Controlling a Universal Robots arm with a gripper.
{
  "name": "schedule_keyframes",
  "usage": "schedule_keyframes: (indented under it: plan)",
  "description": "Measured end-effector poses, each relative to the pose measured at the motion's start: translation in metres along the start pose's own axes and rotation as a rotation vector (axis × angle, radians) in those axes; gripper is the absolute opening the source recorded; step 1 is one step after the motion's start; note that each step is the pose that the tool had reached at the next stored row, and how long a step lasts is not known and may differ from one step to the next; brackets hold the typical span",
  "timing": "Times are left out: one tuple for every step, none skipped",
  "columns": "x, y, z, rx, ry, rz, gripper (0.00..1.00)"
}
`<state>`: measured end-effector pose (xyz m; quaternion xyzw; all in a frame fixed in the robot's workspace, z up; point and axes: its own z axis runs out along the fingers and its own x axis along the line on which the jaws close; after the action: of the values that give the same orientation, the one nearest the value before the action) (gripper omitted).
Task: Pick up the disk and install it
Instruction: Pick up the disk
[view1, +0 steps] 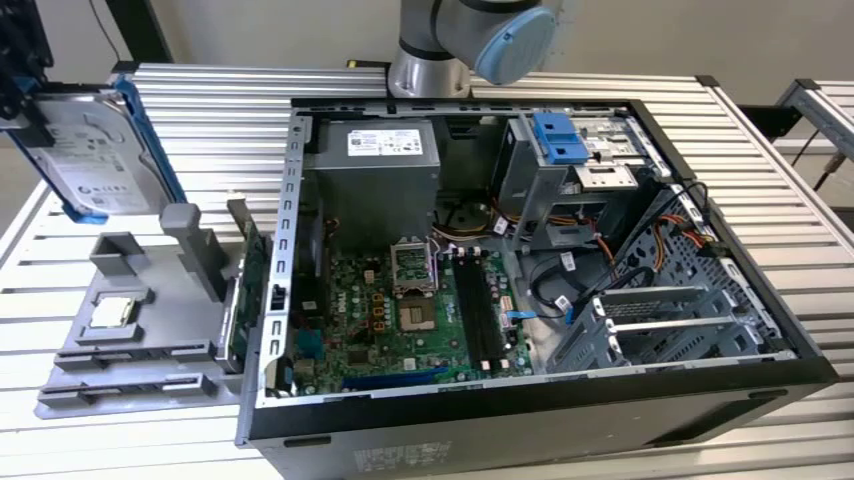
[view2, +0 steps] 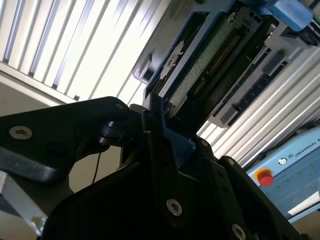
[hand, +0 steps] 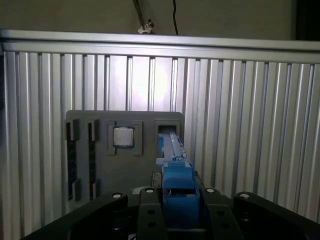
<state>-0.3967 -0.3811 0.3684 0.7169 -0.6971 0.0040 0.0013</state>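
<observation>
The disk (view1: 94, 150), a silver-grey drive in a blue bracket, hangs tilted at the exterior view's far left, lifted clear of the grey holder (view1: 134, 340) below it. My black gripper (view1: 22, 90) is shut on its upper end. In the first wrist view the disk (hand: 172, 155) runs edge-on away from my gripper (hand: 175, 202), whose fingers clamp the blue bracket. In the second wrist view my gripper (view2: 161, 137) pinches the bracket, and the disk's (view2: 210, 60) circuit-board side faces the camera.
An open computer case (view1: 534, 400) lies on the slatted metal table (view1: 214, 110), with a blue-fronted drive cage (view1: 567, 140) at its back and the motherboard (view1: 414, 310) inside. The holder also carries a small silver CPU chip (view1: 114, 312) and an upright card (view1: 247, 290). The arm's base (view1: 461, 40) stands behind the case.
</observation>
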Motion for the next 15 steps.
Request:
schedule_keyframes:
  plan:
    - [0.0, 0.0, -0.0005, 0.0, 0.0, 0.0, 0.0]
    - [0.0, 0.0, -0.001, 0.0001, 0.0, 0.0, 0.0]
    - [0.0, 0.0, -0.0015, 0.0001, 0.0, 0.0, 0.0]
    - [0.0, 0.0, -0.0022, 0.0, 0.0, 0.0, 0.0]
    - [0.0, 0.0, -0.0028, 0.0, 0.0, 0.0, 0.0]
    - [0.0, 0.0, -0.0033, 0.0, 0.0, 0.0, 0.0]
    - [0.0, 0.0, -0.0038, 0.0, 0.0, 0.0, 0.0]
    - [0.0, 0.0, -0.0045, 0.0, 0.0, 0.0, 0.0]
    - [0.0, 0.0, -0.0054, -0.0001, 0.0001, 0.0, 0.0]
    - [0.0, 0.0, -0.0064, -0.0001, 0.0001, 0.0, 0.0]
    - [0.0001, 0.0, -0.0073, 0.0, 0.0, 0.0, 0.0]
    - [0.0, 0.0, -0.0082, 0.0001, -0.0001, 0.0, 0.0]
    - [0.0, 0.0, -0.0093, 0.0, 0.0, 0.0, 0.0]
    - [0.0001, 0.0, -0.0102, 0.0, 0.0, 0.0, 0.0]
    - [0.0001, 0.0, -0.0112, 0.0, 0.0, 0.0, 0.0]
